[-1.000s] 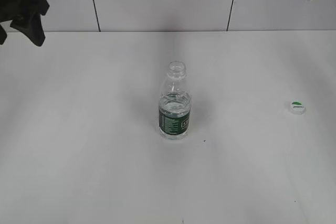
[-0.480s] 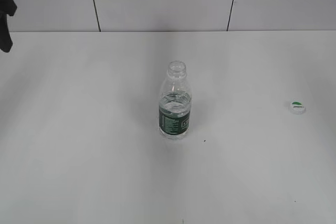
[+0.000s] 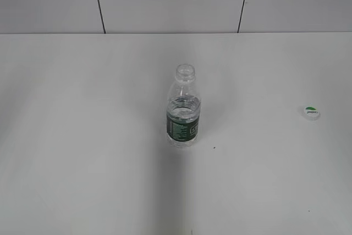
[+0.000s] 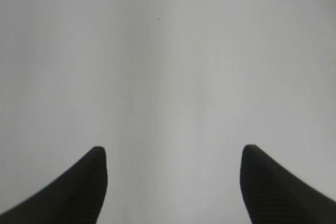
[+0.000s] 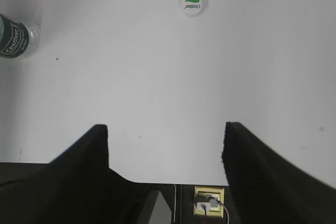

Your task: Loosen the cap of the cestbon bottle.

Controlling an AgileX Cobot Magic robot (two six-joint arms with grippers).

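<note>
The cestbon bottle [image 3: 183, 108] stands upright at the middle of the white table [image 3: 82, 136], neck bare, with clear water reaching just above its green label. The cap [image 3: 311, 113] lies flat on the table well apart at its 3 o'clock, green patch up. Only the wrist views show the claws: the left gripper [image 4: 173, 156] and right gripper [image 5: 165, 135] both gape wide, holding nothing. The right wrist view alone shows a wall socket [image 5: 209, 202] beyond the table edge.

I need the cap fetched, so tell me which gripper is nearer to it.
Right. The right gripper has the cap on the table straight ahead of its open jaws. The left gripper sees only bare table, no cap.
</note>
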